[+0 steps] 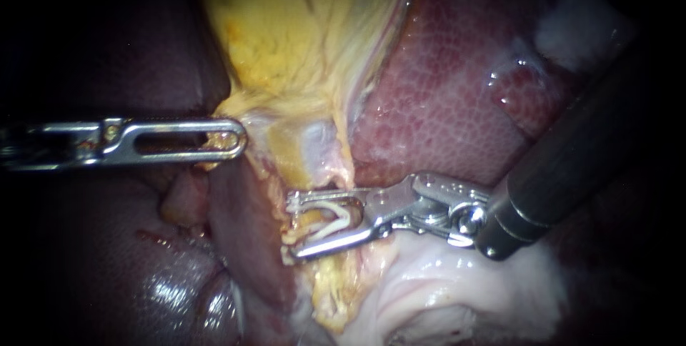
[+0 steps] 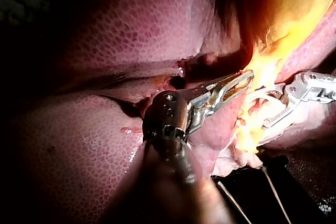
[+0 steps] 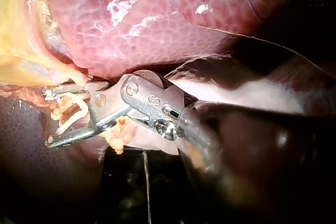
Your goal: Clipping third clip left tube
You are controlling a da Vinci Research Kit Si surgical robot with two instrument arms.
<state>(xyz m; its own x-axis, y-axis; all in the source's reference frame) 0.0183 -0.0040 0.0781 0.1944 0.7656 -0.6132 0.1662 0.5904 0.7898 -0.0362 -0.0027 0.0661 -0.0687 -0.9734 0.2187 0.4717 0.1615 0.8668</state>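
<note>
The left instrument (image 1: 239,139) reached in from the dark left edge, where most of its shaft was lost in shadow. Its slotted claw lay clenched on the frayed yellow fringe at the lower end of the gallbladder (image 1: 300,24). A little tissue showed through the slot near the tip, but how much was caught could not be made out.

The right instrument (image 1: 293,226) came down from the upper right. Its dark shaft was cut off by the frame and covered part of the liver (image 1: 457,103). Its claw stood wide, grasping a white clip (image 1: 341,224) that curved from one side of the claw to the other. The clip was still spread, not pressed flat.

The tube (image 1: 309,226) passed through that gap as a ragged yellow strand, just below a pale block of tissue under the gallbladder. Fat and loose fibres hid its outline, so its edges were hard to follow. Whether the clip fully ringed it could not be told. Only this one strand showed clearly, so which tube it was stayed uncertain.

In the right wrist view the clip and the far tip of the claw were half buried in yellow crumbs of fat. The near shaft blurred out much of that view. In the left wrist view glare off the yellow tissue washed out the spot where the two instruments came close. Pale tissue (image 1: 443,296) lay under the right instrument. Beneath it the wrist views showed a black surface (image 3: 126,192), too dark to read.
</note>
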